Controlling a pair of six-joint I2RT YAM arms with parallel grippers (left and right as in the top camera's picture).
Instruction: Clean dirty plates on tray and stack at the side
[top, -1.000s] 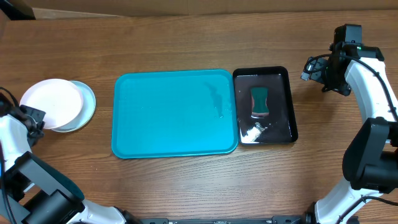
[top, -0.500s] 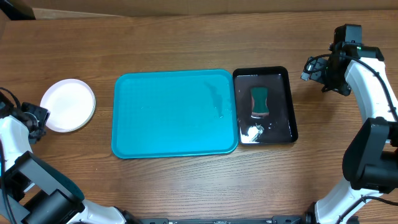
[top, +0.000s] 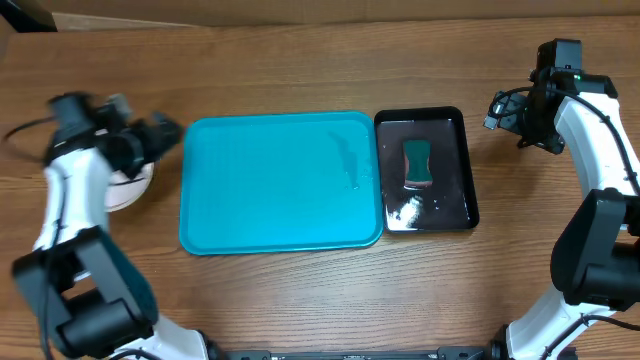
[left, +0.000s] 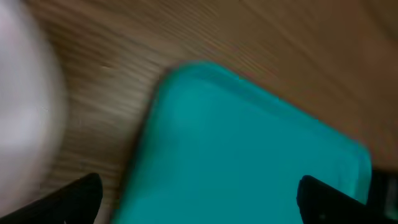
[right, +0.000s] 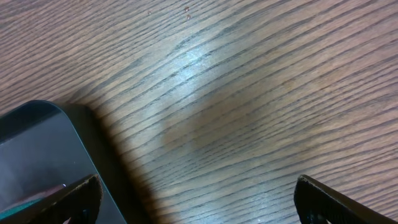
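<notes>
- The tray (top: 280, 215) holds 0 plates; only a few faint darker marks show on its right part, so the clearing looks finished
- A white plate (top: 128, 188) lies on the table (top: 300, 60) just left of the tray, mostly hidden under the left arm (top: 75, 195) (whether the other 2 plates sit beneath it cannot be told from here)
- The left gripper (left: 198, 202) hangs by the tray's left edge, its fingers spread wide with nothing between them; both views of it are badly blurred
- The right gripper (right: 199, 202) hovers over the table wood beyond the black tray (top: 455, 190), its jaws also apart and empty
- The sponge (top: 417, 163) rests in the black tray, with a patch of white glare (top: 405, 210) near it
- My judgement: the job is at or near its end; all that could remain is squaring the pile at the side and parking the 2 arms
</notes>
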